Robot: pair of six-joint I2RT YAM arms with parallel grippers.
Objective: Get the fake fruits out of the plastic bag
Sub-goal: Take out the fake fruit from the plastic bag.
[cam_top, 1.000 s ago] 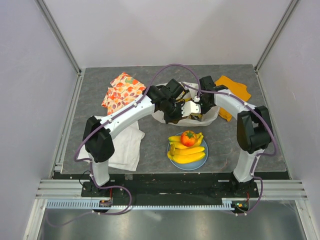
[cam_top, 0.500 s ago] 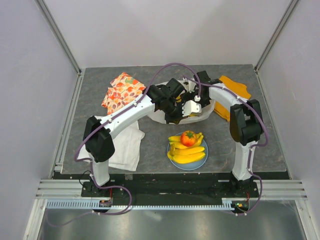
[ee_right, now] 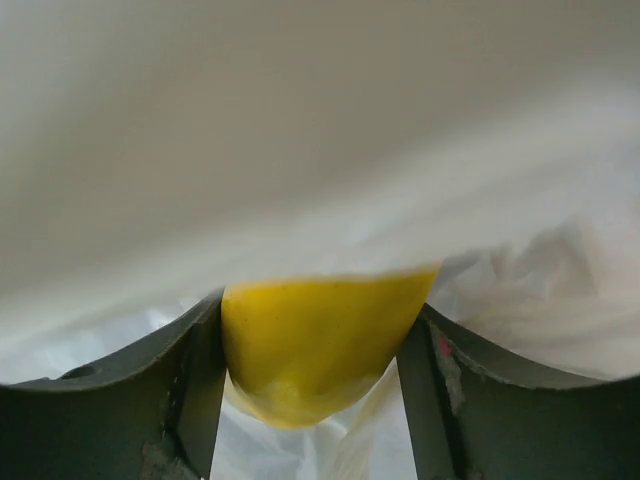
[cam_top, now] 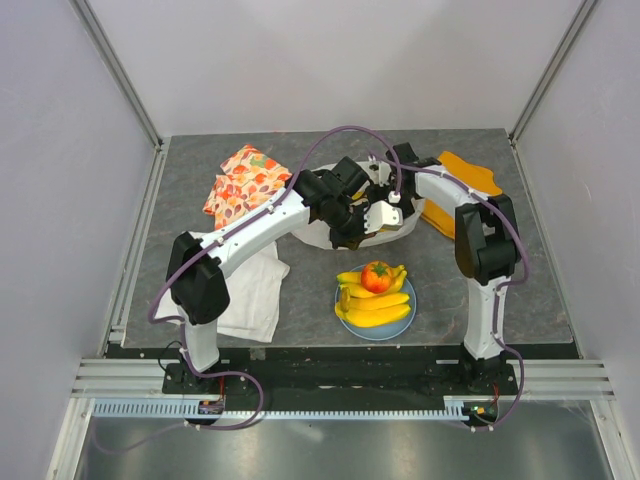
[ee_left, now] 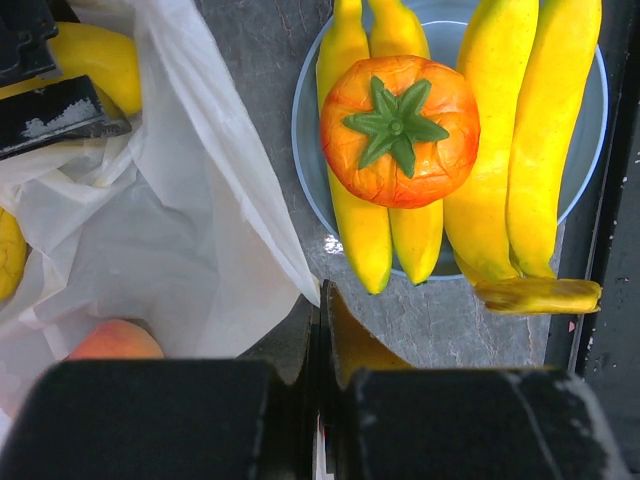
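Observation:
The white plastic bag [cam_top: 325, 236] lies at mid-table, and my left gripper [cam_top: 352, 232] is shut on its near edge, holding it up. In the left wrist view the jaws [ee_left: 322, 300] stand pressed together on the bag [ee_left: 200, 200], which holds a peach [ee_left: 115, 342] and a yellow fruit [ee_left: 95, 55]. My right gripper [cam_top: 385, 214] reaches into the bag from the right. Its fingers [ee_right: 320, 305] press both sides of a yellow fruit [ee_right: 315, 350] under the plastic. Bananas [cam_top: 375, 312] and a red-orange fruit [cam_top: 377, 276] lie on the light-blue plate [cam_top: 407, 320].
An orange floral cloth [cam_top: 245, 180] lies at the back left, a white cloth [cam_top: 255, 295] by the left arm and an orange-yellow cloth [cam_top: 462, 185] at the back right. The bananas' stem end [ee_left: 538, 295] lies at the plate's left rim.
The right arm has pushed its gripper leftward and deeper into the bag, and its jaws have narrowed onto the yellow fruit. The left arm holds still.

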